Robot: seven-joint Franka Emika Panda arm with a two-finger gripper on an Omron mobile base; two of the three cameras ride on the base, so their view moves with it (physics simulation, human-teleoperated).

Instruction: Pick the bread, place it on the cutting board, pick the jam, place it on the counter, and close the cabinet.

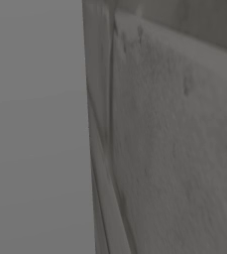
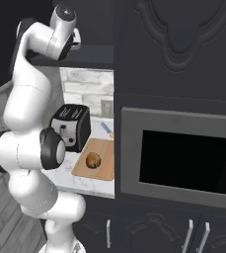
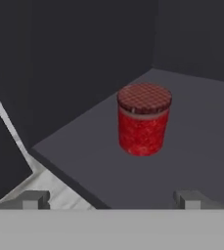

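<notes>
The gripper (image 3: 111, 199) is spread wide and holds nothing, its fingertips (image 3: 34, 199) apart from the jam jar (image 3: 144, 119). The jar stands upright on the dark cabinet shelf (image 3: 191, 146), ahead of the fingers. The bread (image 2: 93, 160) rests on the cutting board (image 2: 104, 148) on the counter (image 2: 85, 185), beside the toaster (image 2: 71, 127).

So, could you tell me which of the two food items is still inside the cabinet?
The jam: it stands on the dark cabinet shelf, while the bread lies on the cutting board.
</notes>
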